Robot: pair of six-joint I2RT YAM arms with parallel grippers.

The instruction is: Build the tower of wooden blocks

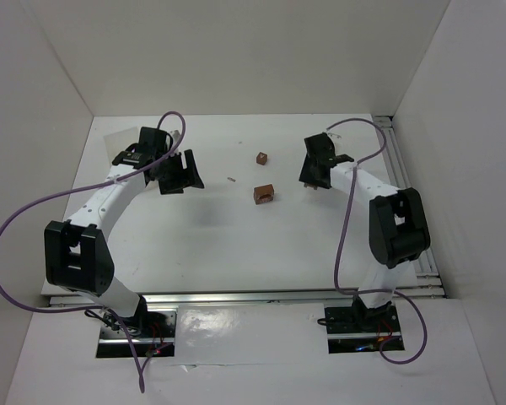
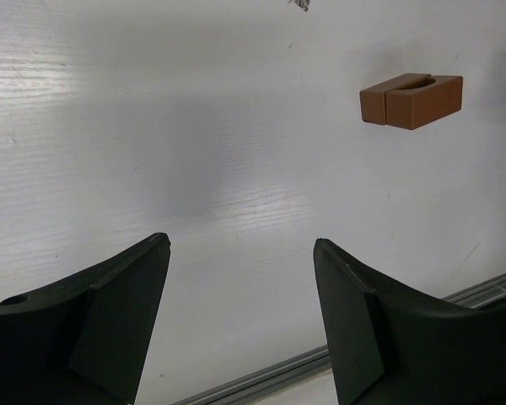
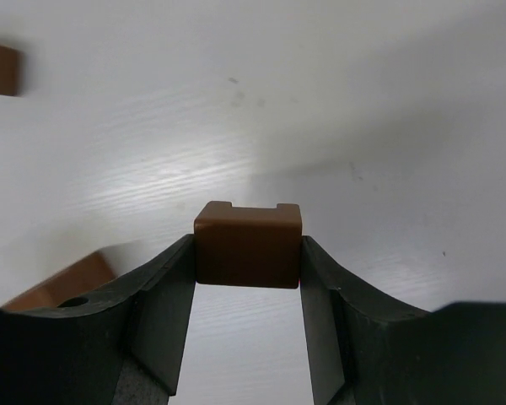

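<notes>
Holding one block, with the tower hardly begun.
Your right gripper [image 3: 247, 253] is clamped on a notched reddish-brown wooden block [image 3: 248, 232]; your left gripper [image 2: 240, 245] stands spread and empty. A low reddish-brown wooden base piece [image 1: 264, 194] and a small reddish-brown wooden cube [image 1: 261, 158] lie apart on the white table [image 1: 194, 245]; I judge nothing is stacked yet.

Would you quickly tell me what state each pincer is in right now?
Left pincer: open, holding nothing.
Right pincer: closed on a small reddish-brown notched wooden block.
</notes>
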